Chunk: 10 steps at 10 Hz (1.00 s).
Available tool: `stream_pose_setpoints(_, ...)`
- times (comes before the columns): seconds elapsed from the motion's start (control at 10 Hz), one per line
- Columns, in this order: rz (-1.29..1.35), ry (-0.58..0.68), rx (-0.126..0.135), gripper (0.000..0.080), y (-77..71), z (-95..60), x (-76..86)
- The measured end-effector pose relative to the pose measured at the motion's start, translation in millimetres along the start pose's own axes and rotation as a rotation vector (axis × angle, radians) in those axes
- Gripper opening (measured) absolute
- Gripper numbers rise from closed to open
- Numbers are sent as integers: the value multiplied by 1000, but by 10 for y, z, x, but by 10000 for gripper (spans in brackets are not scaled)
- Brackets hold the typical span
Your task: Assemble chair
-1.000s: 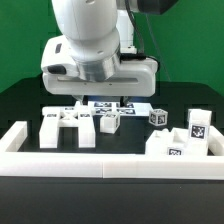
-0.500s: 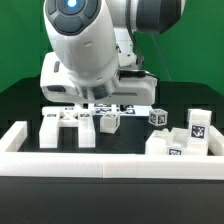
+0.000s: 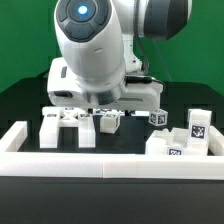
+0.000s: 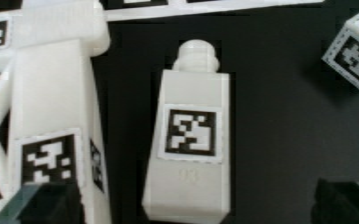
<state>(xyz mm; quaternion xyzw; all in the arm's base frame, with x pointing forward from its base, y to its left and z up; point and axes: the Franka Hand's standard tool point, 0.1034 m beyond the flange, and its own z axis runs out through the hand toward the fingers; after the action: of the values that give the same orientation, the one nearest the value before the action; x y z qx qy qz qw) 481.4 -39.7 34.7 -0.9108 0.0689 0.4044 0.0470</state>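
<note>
Chair parts point(image 3: 110, 122) lie spread on the black table point(image 3: 25, 100). They are inside a long white border rail point(image 3: 110, 166) that runs along the front and turns back at the exterior view's left. Toward that left side lies a frame piece point(image 3: 66, 126) made of several bars, with tags on it. Just beside it, toward the middle, lies a short leg point(image 4: 194, 135). In the wrist view the leg is a blocky bar lying flat, with a square tag facing up and a round peg point(image 4: 195, 50) at one end. The frame piece is close to the leg, but a dark gap of table is between them. Further to the exterior view's right stands a small tagged block point(image 3: 157, 117). Near the rail at the far right is a group of parts point(image 3: 190, 138) close together, one of them upright with a tag toward the camera. The marker board point(image 3: 138, 107) lies behind the parts, mostly hidden by the arm point(image 3: 95, 50). The gripper point(image 4: 194, 205) hangs low over the leg with its jaws spread wide. One dark fingertip point(image 4: 43, 205) is on each side of the leg, both apart from it, and nothing is grasped.
</note>
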Motion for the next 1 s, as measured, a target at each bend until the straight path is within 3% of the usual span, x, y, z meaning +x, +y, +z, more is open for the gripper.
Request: stream_pose_setpoints(1.0, 6, -1, -6, 649, -67, 138, -4)
